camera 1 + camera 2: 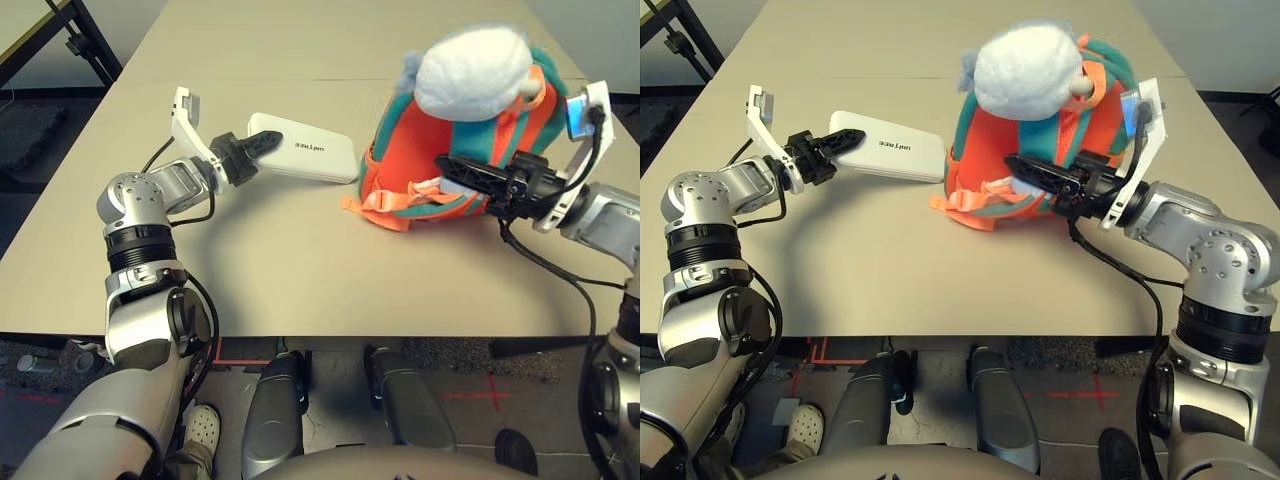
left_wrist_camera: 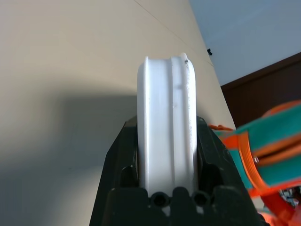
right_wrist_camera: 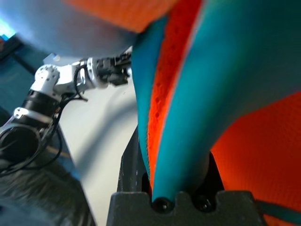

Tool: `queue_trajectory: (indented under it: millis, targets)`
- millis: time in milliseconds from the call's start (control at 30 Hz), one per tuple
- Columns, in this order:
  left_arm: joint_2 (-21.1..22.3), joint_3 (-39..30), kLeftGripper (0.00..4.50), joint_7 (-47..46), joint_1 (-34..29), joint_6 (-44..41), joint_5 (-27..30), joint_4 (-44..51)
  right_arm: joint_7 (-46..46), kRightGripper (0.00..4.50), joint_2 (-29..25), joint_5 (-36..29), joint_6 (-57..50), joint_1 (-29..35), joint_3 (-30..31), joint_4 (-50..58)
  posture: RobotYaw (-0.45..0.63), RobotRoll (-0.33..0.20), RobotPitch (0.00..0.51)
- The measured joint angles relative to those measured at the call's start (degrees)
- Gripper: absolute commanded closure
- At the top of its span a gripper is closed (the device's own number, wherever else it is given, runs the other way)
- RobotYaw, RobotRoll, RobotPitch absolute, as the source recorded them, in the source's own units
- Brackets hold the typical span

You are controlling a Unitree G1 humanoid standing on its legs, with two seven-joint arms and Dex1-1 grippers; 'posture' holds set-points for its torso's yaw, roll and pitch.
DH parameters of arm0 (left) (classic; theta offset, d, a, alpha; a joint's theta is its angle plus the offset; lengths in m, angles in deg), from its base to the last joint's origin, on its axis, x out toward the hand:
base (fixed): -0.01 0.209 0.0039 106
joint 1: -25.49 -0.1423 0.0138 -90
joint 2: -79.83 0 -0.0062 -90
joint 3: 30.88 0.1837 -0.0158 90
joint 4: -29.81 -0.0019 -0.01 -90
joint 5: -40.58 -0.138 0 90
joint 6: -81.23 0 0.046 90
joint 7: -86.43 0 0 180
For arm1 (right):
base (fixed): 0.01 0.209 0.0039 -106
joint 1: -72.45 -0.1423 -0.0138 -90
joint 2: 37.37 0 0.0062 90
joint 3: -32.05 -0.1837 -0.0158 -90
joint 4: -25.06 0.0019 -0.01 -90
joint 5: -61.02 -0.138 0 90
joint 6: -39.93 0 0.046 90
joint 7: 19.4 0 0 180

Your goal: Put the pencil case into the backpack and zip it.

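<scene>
Pencil case (image 1: pixel 310 150), a flat white hard case with rounded corners and small dark lettering on its upper face, is held up above the pale beige table (image 1: pixel 300 280), outside the backpack (image 1: pixel 415 140), a small child's bag of orange fabric with teal trim. One end of the case sits between the black fingers of the left gripper (image 1: pixel 272 142), which are closed against its two broad faces. Its other end points at the backpack and is just beside it (whether they touch, I cannot tell).

The right gripper (image 1: pixel 445 165) is at the backpack's near side, pinching a fold of teal and orange fabric (image 3: pixel 162 141) between its two black fingers. A pale, fluffy grey-white plush shape (image 1: pixel 473 75) bulges from the bag's far part, and an orange strap with a buckle (image 1: pixel 380 202) lies at its near left corner. Down on the floor is a pale clog with holes (image 1: pixel 202 428), worn by a person.
</scene>
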Motion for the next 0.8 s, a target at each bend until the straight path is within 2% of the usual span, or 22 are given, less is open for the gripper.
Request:
queue_trajectory:
  millis: [133,300,600,800]
  targets:
    - [-0.03,0.48,3.15,0.19,0.28,0.56,-0.01,-0.65,0.6,4.18,-0.14,0.15,1.39,2.77,0.55,1.74,-0.16,0.0,0.162]
    - [-0.02,1.79,3.15,0.67,1.1,0.8,-0.02,-0.74,0.66,4.18,-0.32,4.99,6.1,5.84,4.91,2.28,-0.15,0.0,0.163]
    - [1.67,3.68,3.15,3.01,3.75,1.76,-0.11,-0.03,-0.05,4.18,-0.75,11.27,12.42,5.93,9.06,0.11,-0.13,0.0,0.171]
    - [5.24,5.19,3.15,7.01,7.39,3.57,-0.16,2.01,-0.61,4.18,-0.72,12.89,14.14,5.58,10.87,-1.23,-0.12,0.0,0.178]
